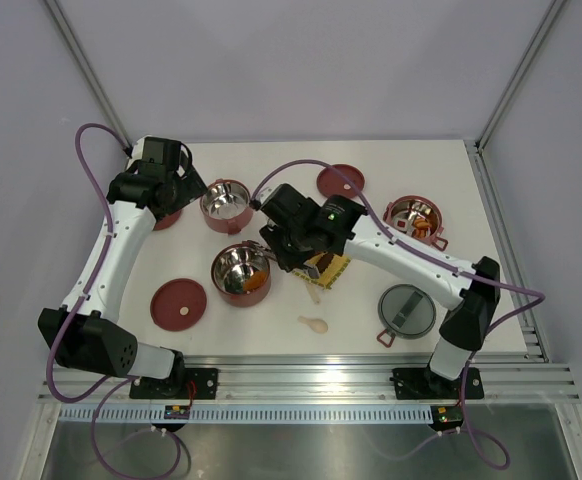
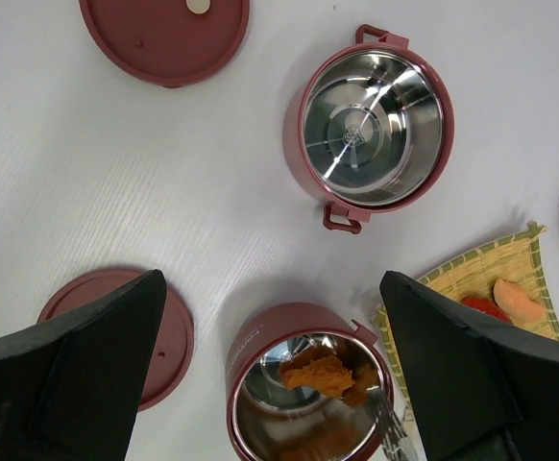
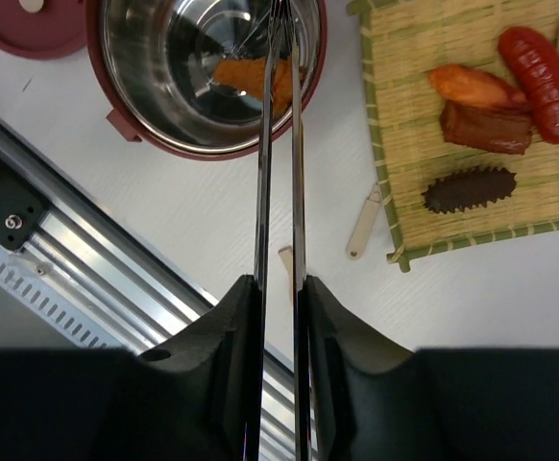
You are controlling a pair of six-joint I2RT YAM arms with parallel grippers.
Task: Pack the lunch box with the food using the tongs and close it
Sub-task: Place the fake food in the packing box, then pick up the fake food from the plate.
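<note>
Jaws of the right gripper (image 3: 278, 298) clamped the slim silver tongs (image 3: 262, 192), tips nearly together above orange food (image 3: 249, 75) in a steel-lined tier (image 3: 155, 58); the left gripper (image 2: 270, 317) gaped empty.

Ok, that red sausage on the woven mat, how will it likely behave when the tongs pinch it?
The red sausage looks glossy and rounded, so it may slip or twist between the thin arms of the tongs. It is small, so probably light. The mat is ribbed, which would likely slow any rolling if the sausage is nudged.
</note>
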